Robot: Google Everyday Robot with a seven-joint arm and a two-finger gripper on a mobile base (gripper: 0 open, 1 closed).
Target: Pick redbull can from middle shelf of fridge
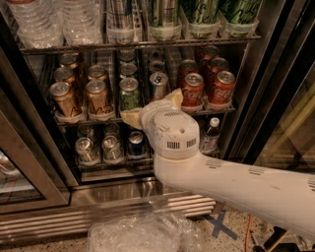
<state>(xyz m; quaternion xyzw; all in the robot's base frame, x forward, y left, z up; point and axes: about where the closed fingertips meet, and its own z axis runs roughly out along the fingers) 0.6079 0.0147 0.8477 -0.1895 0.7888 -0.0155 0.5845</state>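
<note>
The redbull can (158, 84), slim, silver and blue, stands at the front of its lane on the middle shelf (98, 119) of the fridge (273, 98). A green can (129, 93) is to its left and red cola cans (193, 88) are to its right. My gripper (153, 108) is at the shelf's front edge, just below and in front of the redbull can. It is open, with one cream finger (132, 118) low on the left and the other (174, 97) on the right. It holds nothing. My white arm hides the shelf edge behind it.
Gold cans (64, 98) fill the left lanes. Water bottles (49, 19) and tall green cans (202, 12) stand on the rack above. Silver and dark-blue cans (136, 142) and a small bottle (211, 133) are below. Crumpled clear plastic (142, 234) lies on the floor. An open glass door (19, 167) is at the right.
</note>
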